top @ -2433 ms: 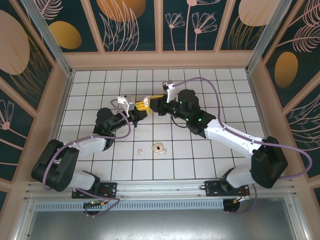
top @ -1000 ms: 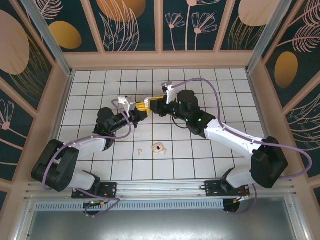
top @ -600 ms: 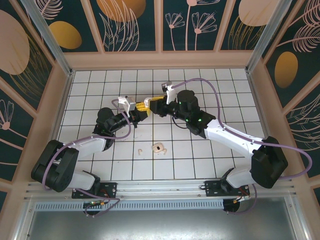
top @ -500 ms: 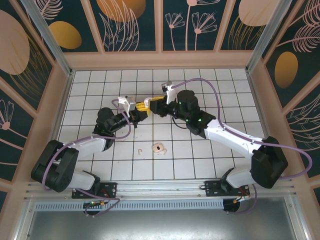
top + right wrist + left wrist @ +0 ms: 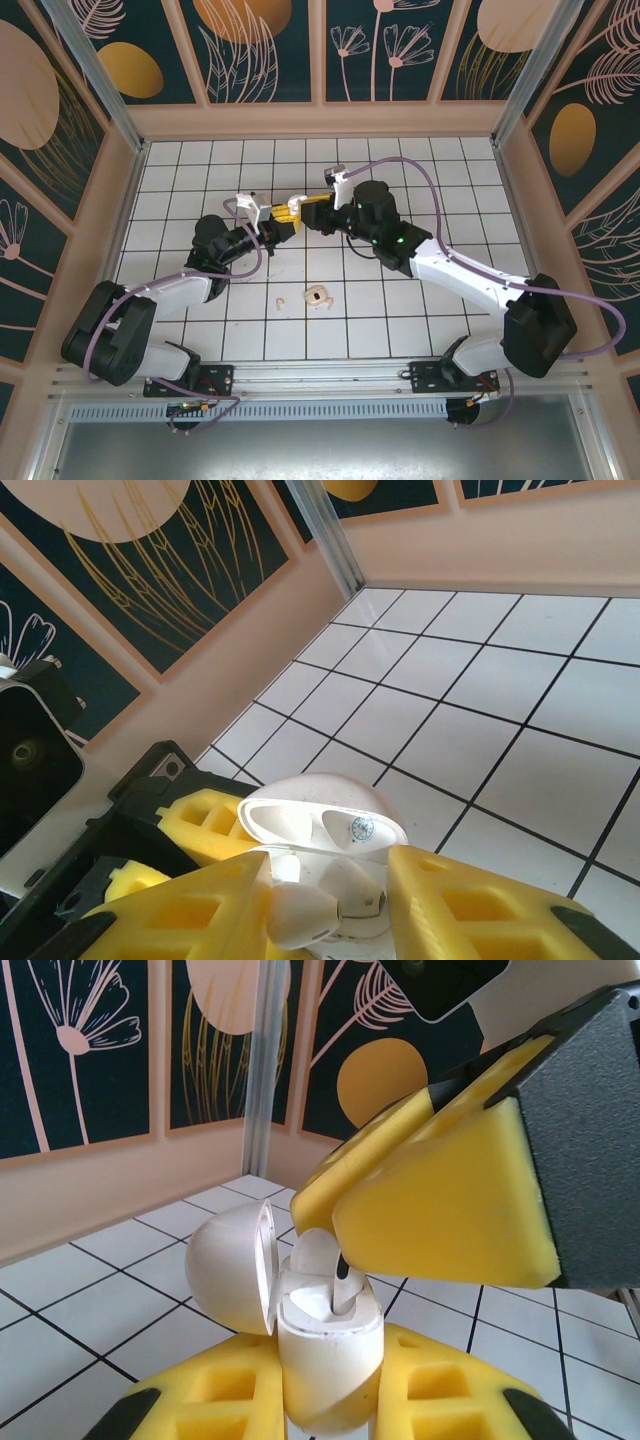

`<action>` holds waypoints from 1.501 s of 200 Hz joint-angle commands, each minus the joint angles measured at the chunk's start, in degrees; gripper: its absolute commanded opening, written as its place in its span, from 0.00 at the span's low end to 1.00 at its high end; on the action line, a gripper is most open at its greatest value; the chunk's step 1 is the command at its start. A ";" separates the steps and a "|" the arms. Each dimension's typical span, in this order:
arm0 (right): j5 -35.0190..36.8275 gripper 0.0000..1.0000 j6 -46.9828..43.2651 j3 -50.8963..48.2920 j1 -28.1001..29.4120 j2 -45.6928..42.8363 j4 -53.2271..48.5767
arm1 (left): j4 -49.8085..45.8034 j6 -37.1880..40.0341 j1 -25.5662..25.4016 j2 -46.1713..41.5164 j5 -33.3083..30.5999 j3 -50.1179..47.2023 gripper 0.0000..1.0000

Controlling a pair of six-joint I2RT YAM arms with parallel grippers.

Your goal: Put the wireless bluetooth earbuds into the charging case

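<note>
White-tiled floor (image 5: 450, 170), flower-painted walls (image 5: 270, 50) — left gripper (image 5: 284, 226) clamps the charging case (image 5: 330, 1360), right gripper (image 5: 308, 212) parted over it.

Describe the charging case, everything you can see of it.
The charging case is a small, glossy white, rounded plastic shell, held upright between the left gripper's yellow jaws. Its domed lid stands hinged open. An earbud sits in its well, between the right gripper's jaws.
</note>
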 commanded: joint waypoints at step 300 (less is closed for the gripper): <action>-18.26 0.32 9.69 1.78 -4.69 -1.70 4.28 | 3.42 1.56 -0.25 -2.02 -0.20 2.14 0.15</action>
